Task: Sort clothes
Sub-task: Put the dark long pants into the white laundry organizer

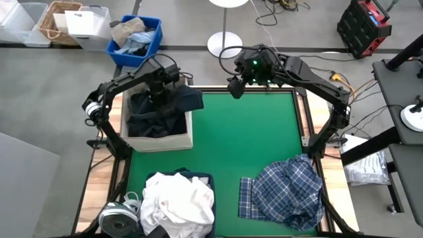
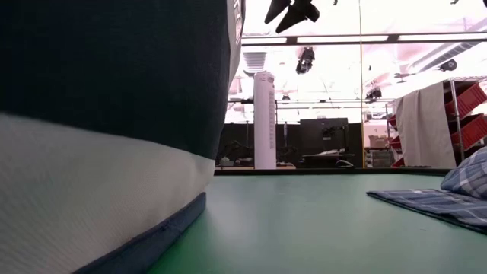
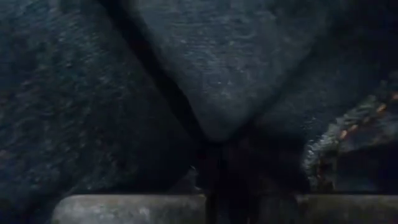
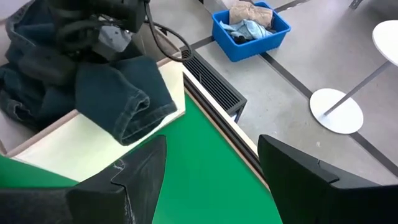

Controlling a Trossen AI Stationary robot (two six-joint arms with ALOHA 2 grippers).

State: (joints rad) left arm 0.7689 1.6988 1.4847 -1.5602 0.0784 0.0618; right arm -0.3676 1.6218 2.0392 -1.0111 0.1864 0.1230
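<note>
My left gripper [image 1: 158,89] is down in the cream bin [image 1: 189,137] at the table's far left, shut on a dark denim garment [image 1: 153,118] that fills the bin. One dark leg [image 4: 127,99] of it hangs over the bin's right rim. My right gripper [image 1: 234,88] hovers open at the far middle edge of the green mat, with nothing between its fingers [image 4: 143,171]. White clothes [image 1: 177,198] are heaped in a navy-rimmed bin at the near left. A blue-and-white plaid shirt [image 1: 285,192] lies spread on the mat at the near right. My left gripper comes at the dark garment from above, pointing down into the bin. A pointed fold of the denim [image 3: 217,121] runs in between the shut fingers. The cloth crowds the wrist view, so how many layers are caught does not show. The garment lies in the bin.
A blue crate [image 1: 153,41] with a tan and pale-blue bundle stands on the floor beyond the far left corner, beside white tubs and a basket. A grey coil [image 1: 117,217] sits at the near left corner. The middle of the green mat [image 1: 244,139] is bare.
</note>
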